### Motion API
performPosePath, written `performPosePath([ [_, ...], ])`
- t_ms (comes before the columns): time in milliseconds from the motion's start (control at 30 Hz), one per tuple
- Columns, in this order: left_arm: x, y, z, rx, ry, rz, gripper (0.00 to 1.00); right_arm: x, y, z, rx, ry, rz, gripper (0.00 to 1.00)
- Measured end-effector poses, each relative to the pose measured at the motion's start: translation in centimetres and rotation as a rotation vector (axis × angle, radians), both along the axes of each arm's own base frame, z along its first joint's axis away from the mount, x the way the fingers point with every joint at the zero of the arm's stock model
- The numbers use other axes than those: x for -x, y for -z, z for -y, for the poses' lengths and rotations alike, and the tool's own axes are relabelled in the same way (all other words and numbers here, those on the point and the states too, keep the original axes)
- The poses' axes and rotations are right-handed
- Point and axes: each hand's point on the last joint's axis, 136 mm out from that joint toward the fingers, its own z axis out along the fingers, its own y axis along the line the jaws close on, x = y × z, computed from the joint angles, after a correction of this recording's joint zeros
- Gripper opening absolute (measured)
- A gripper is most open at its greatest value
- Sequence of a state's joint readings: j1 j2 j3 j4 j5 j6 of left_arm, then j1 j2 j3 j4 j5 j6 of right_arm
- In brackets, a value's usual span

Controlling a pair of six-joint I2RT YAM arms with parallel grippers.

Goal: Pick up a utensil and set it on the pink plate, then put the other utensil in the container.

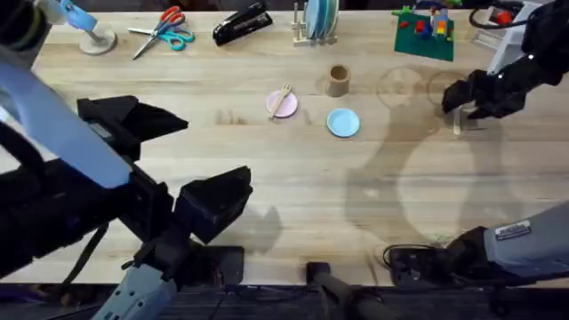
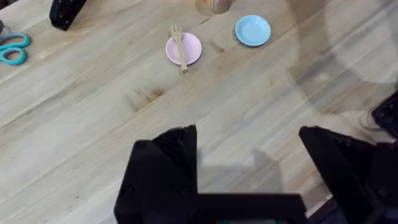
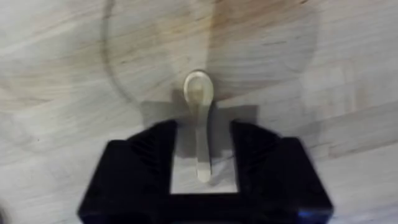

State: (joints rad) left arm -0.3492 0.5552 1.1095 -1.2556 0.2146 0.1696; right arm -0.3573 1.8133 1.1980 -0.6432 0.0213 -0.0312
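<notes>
Pale wooden spoon [image 3: 199, 118], oval-bowled, lies flat between the right gripper's [image 3: 202, 155] spread jaws.

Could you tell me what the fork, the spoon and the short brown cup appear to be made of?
The small pale fork lying on the pink plate looks like unfinished wood: matte, tan. The small pale oval-bowled spoon, between the right tool's open fingers, seems the same, though its bowl has a slight sheen. The short brown cylindrical cup looks like cardboard or wood; the frames leave that open.
</notes>
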Motion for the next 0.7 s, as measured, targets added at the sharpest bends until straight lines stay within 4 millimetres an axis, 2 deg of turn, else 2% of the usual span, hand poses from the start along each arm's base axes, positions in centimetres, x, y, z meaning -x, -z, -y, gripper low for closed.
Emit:
performPosePath([
  [333, 0.01, 0.01, 0.0, 0.0, 0.0, 0.0, 0.995, -0.22, -0.08, 0.03, -0.001, -0.002, 0.007, 0.045],
  [700, 0.0, 0.0, 0.0, 0.0, 0.0, 0.0, 0.995, -0.14, -0.18, 0.01, -0.004, -0.003, -0.004, 0.028],
])
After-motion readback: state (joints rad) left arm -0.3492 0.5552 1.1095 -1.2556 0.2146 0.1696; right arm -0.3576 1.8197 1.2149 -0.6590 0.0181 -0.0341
